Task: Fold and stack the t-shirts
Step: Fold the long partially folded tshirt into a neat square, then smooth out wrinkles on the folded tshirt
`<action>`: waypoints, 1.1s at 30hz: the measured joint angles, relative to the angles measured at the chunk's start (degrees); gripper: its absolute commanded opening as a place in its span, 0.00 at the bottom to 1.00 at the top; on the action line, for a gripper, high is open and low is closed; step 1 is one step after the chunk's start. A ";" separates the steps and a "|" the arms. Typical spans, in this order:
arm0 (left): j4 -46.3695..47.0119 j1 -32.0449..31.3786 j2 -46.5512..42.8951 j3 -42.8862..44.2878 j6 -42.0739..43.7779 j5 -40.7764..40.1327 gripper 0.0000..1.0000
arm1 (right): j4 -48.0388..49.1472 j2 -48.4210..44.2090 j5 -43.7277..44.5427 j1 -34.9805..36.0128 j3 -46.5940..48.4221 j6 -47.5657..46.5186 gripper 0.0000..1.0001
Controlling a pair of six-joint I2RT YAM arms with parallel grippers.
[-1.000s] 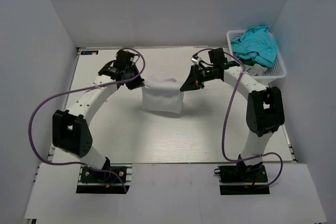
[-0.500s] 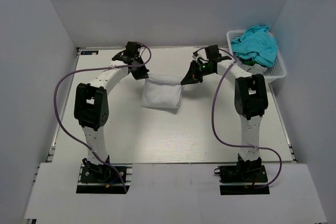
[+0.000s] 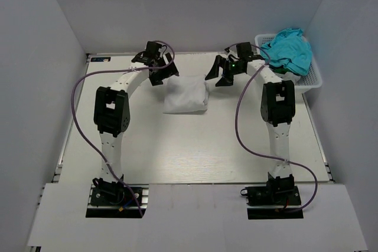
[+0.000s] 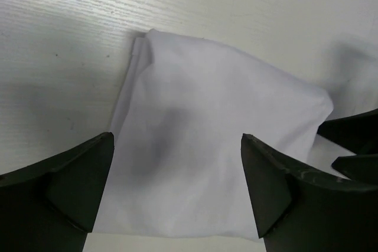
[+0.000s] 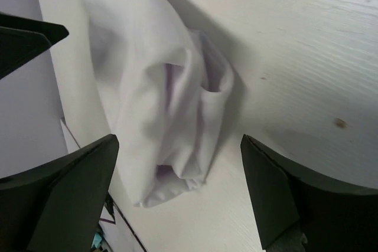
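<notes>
A white t-shirt (image 3: 186,94) lies folded into a small lumpy rectangle on the table, a little back of centre. My left gripper (image 3: 165,74) hovers at its far left corner, open, with the cloth (image 4: 218,128) lying beyond its spread fingers. Over the far right corner my right gripper (image 3: 215,78) is also open and apart from the cloth. The right wrist view shows the shirt's (image 5: 159,104) rolled layered edge, nothing pinched. In each wrist view, left gripper (image 4: 177,140) and right gripper (image 5: 177,140), the jaws stand wide with nothing held.
A white basket (image 3: 314,78) stands at the back right corner, heaped with teal cloth (image 3: 287,48). Grey walls close in on the left, back and right. Both arms stretch far forward from their bases at the near edge.
Both grippers were shut on the shirt's top corners and carried it toward the back. Now both have opened and let go, and the shirt has settled on the table.
</notes>
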 measured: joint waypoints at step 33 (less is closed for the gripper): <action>3.23 -0.13 -57.44 -57.75 -3.52 -2.97 0.99 | 15.32 -14.38 -8.33 11.19 -26.34 3.87 0.90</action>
